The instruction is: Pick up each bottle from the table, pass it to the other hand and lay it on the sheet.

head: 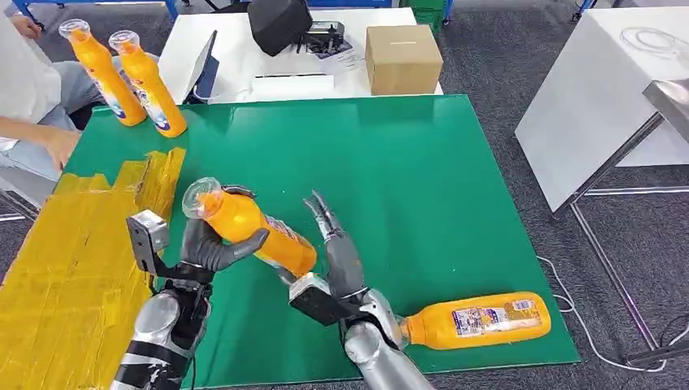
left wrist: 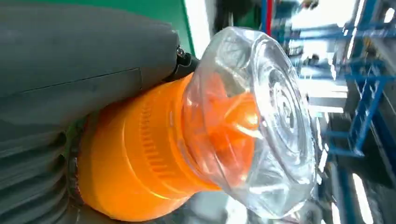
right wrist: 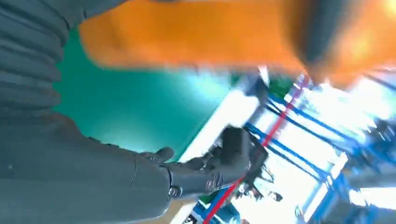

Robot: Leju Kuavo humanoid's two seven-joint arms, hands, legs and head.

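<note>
My left hand grips an orange bottle near its neck and holds it tilted above the green table, clear cap toward the yellow sheet. The left wrist view shows that cap and the orange neck close up beside my left hand. My right hand is open, fingers stretched out, just beside the bottle's base. In the right wrist view the bottle is a blur past the right hand. A second bottle lies near the table's front right edge.
Two more orange bottles stand at the table's back left corner. A person sits at the left with a hand near the sheet. Behind the green table is a white table with a cardboard box.
</note>
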